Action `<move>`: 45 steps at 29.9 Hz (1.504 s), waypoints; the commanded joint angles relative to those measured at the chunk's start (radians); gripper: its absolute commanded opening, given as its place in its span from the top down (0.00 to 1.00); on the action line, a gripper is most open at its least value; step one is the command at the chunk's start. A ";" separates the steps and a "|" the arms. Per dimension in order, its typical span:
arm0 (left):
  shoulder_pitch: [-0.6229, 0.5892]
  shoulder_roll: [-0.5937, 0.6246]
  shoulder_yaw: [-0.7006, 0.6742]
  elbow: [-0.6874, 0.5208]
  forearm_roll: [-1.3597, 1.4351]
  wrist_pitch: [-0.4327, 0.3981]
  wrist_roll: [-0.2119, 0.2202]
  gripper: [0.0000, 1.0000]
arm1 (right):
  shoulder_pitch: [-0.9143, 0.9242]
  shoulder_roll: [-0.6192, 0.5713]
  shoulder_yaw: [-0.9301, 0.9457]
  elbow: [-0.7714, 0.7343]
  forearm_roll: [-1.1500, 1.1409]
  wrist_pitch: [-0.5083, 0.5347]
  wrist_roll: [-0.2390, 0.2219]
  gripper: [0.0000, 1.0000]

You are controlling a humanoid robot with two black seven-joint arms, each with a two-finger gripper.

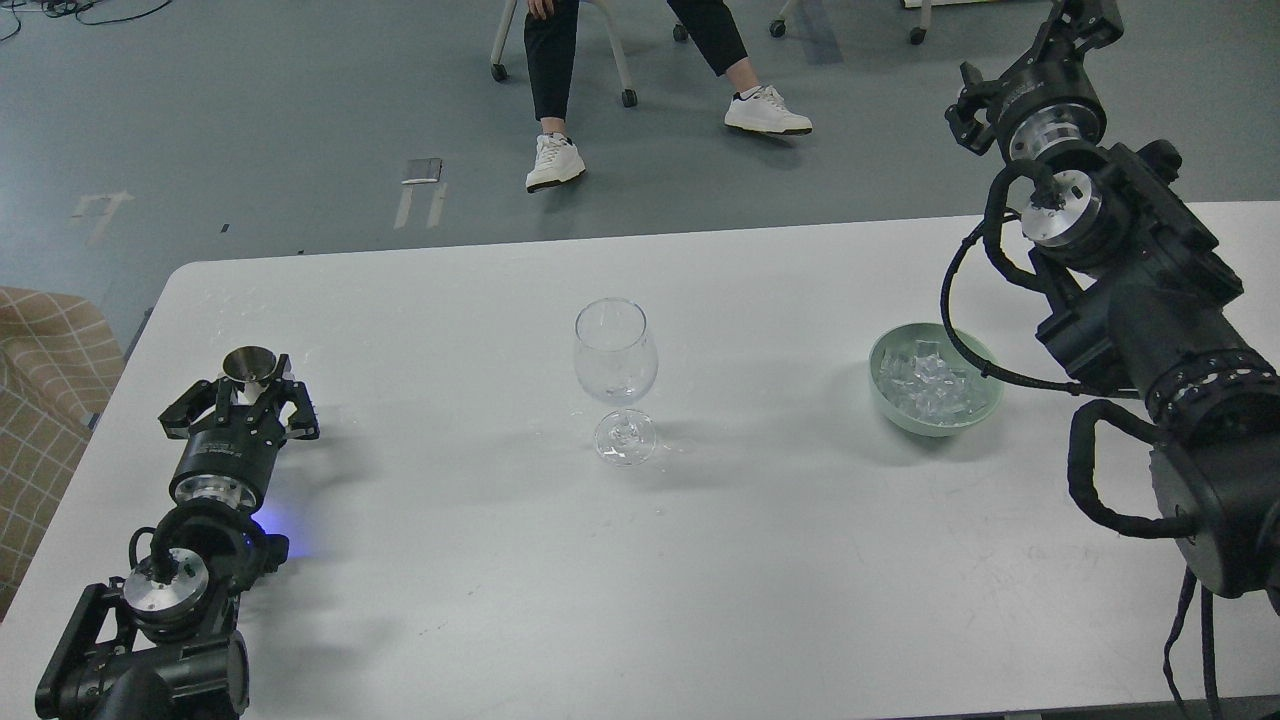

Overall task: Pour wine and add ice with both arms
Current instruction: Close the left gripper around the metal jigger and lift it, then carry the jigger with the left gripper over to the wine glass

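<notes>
A clear stemmed wine glass [616, 358] stands upright at the table's middle and looks empty. A small metal cone cup [250, 363] stands upright at the left. No wine shows in it from here. My left gripper [248, 392] is right at the cup, with its fingers open on either side of the cup's lower part. A pale green bowl [985, 405] at the right holds several clear ice cubes [928, 385]. My right gripper [1085, 22] is raised high beyond the table's far edge, well behind the bowl. It is dark and partly cut off by the top edge.
The white table [640, 580] has its far edge running across the middle of the view. A seated person's legs [555, 90] and a wheeled chair are on the floor beyond it. A checked tan seat [40, 380] stands off the table's left edge.
</notes>
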 commanded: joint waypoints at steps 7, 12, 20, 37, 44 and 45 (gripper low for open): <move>0.003 -0.001 -0.012 -0.014 -0.001 -0.043 0.002 0.70 | -0.009 0.000 -0.031 0.002 0.000 0.001 0.000 0.00; 0.006 0.009 -0.012 -0.060 -0.001 -0.042 0.007 0.74 | -0.017 -0.002 -0.031 0.003 0.002 -0.001 0.000 0.00; 0.029 0.030 0.005 -0.252 0.002 0.024 0.015 1.00 | -0.017 -0.002 -0.031 0.003 0.002 0.001 0.000 0.00; 0.057 0.024 0.131 -0.725 0.005 0.329 0.051 1.00 | -0.035 -0.007 -0.029 0.008 0.003 0.001 0.000 0.00; 0.055 0.010 0.209 -0.830 0.014 0.446 0.053 1.00 | -0.060 -0.033 -0.028 0.020 0.005 0.001 0.002 0.00; 0.057 0.016 0.241 -0.844 0.015 0.466 0.051 1.00 | -0.069 -0.040 -0.029 0.034 0.005 0.001 0.002 0.00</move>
